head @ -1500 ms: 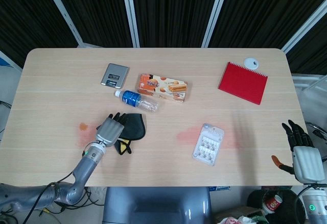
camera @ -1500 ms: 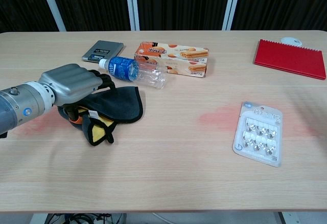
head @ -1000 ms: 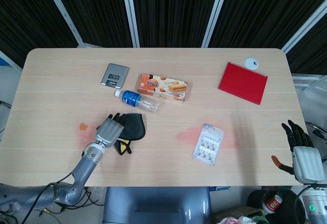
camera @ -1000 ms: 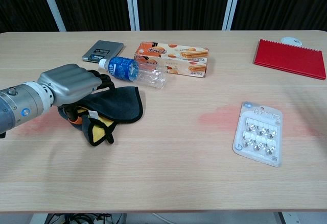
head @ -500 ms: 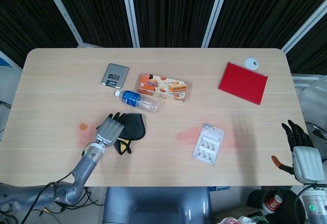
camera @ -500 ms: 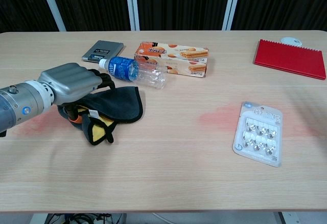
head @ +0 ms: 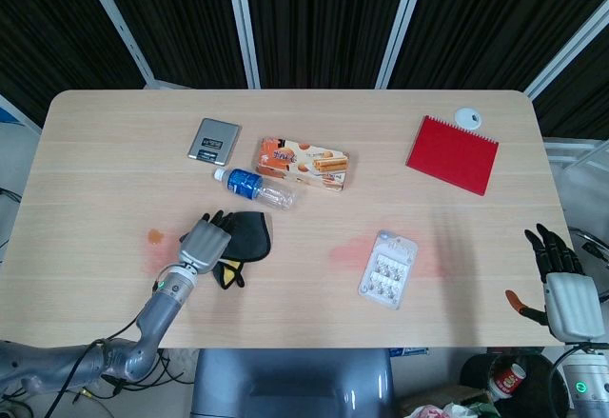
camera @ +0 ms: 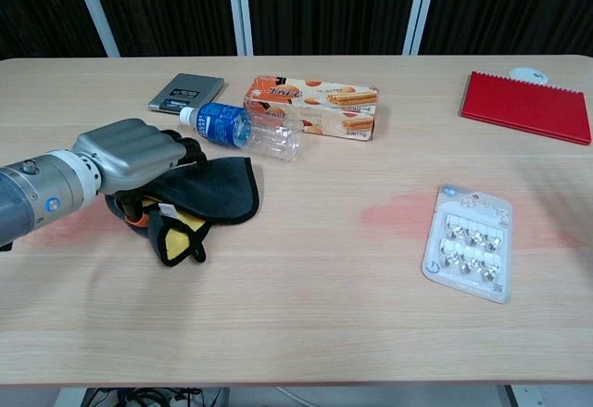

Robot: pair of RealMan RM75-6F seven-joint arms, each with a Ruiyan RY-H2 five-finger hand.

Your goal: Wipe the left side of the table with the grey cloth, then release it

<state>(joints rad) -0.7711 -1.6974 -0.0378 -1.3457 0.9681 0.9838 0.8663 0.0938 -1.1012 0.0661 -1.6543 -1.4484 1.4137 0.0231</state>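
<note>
Grey cloth (camera: pixel 218 187) dark, crumpled, yellow underside showing, flat on surface (camera: pixel 306 314). Left hand (camera: pixel 130 154) on it, fingers hidden; grasp unclear. Right hand (head: pixel 561 280) off-surface, fingers spread, empty.

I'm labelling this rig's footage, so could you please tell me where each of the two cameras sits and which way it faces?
Head view: sits high, looking steeply down on the whole table; shows the left hand and its arm on the grey cloth, and the right hand off the table's right edge.
Chest view: sits low at the near edge, looking across the table towards the dark curtains; only the left hand and forearm show.
Shared: left hand, grey cloth, bottle, biscuit box, red notebook.
</note>
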